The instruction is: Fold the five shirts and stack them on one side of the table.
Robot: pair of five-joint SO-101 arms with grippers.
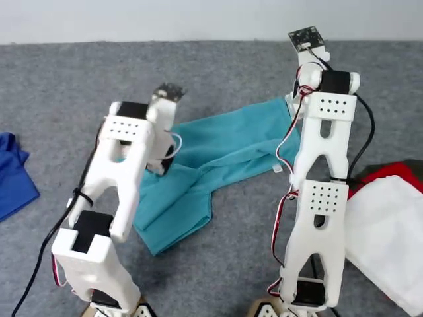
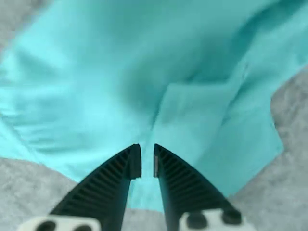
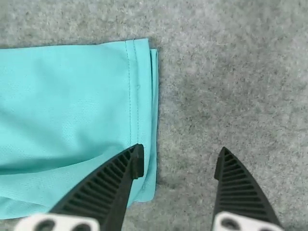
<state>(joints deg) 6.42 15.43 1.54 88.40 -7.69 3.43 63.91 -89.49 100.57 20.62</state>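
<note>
The left hand [image 2: 147, 161] is closed to a sliver, holding nothing, just above the teal shirt [image 1: 225, 148], which lies rumpled mid-way across the grey surface [image 1: 59, 86]. The right hand [image 3: 183, 166], wide open and holding nothing, straddles the shirt's edge. I'd have it drop lower and take both layers before folding.

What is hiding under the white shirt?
A red shirt pokes out from under the white shirt at its far edge. How much more lies beneath is covered, so I cannot tell.
</note>
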